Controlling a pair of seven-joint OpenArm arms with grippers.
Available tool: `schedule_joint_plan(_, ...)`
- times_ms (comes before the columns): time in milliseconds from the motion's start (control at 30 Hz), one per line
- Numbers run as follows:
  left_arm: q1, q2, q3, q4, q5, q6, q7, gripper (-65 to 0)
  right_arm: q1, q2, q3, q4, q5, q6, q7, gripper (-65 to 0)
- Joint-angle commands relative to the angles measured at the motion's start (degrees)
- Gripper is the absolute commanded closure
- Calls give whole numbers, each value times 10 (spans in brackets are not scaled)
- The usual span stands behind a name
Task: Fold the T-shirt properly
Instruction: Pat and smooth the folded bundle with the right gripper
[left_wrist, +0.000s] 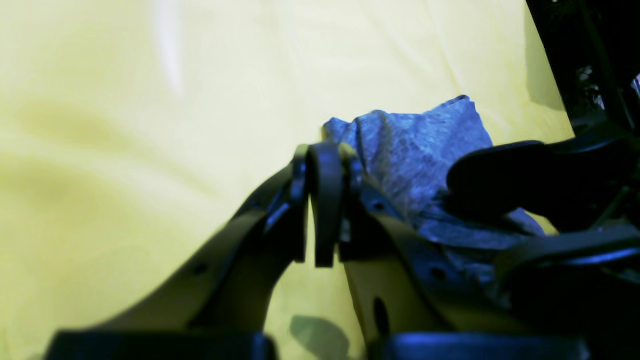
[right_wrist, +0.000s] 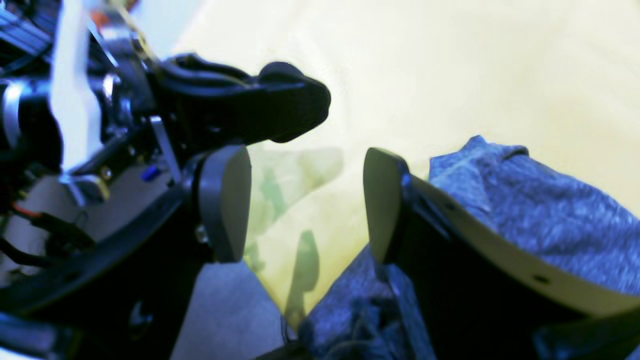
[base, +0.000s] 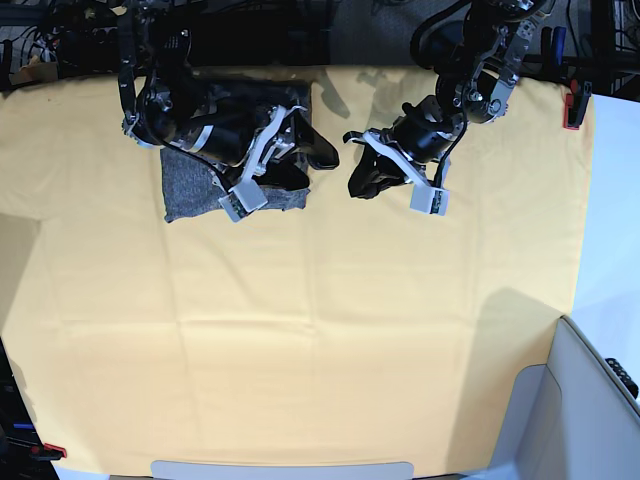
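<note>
The right gripper (right_wrist: 305, 205) stood with its jaws spread wide and nothing between them; one dark finger (right_wrist: 385, 205) hung clear of the folded heather-grey knit T-shirt (right_wrist: 545, 220), with yellow cloth showing in the gap. The left gripper (left_wrist: 324, 200) was clenched, its fingertips pressed together on nothing, hanging just beside the shirt's edge. The T-shirt lay as a compact folded bundle near the far left of the plain yellow table cloth (base: 320, 350) in the base view, largely covered by the right arm (base: 200, 125). Both wrist views were blurred, and the shirt's outline was cut off there.
</note>
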Motion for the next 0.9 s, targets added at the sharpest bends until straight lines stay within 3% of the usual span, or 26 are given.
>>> schedule_joint_plan(0, -5, -2, -3, 11, -2, -6, -13, -4, 7, 8, 12, 10, 16, 2, 12, -356)
schedule_joint_plan(67, -5, -2, -3, 11, -2, -6, -13, -4, 8, 13, 38, 11, 20, 2, 13, -356)
schedule_joint_plan(267, -4, -2, -2, 11, -2, -6, -13, -4, -19, 15, 203, 12, 19, 0, 13, -347)
schedule_joint_plan(367, -3, -2, -2, 10, -2, -6, -13, -4, -39, 15, 243, 12, 17, 0, 12, -234)
schedule_joint_plan(500, -3, -2, -2, 9, -2, -6, -13, -4, -61, 11, 241, 11, 14, -1, 12, 0)
schedule_joint_plan(767, -3, -2, -1, 9, -3, -6, -13, -4, -72, 11, 212, 10, 14, -3, 12, -11)
schedule_joint_plan(867, -3, -2, -2, 9, -2, -6, -13, -4, -76, 14, 164, 10, -5, -37, 12, -11)
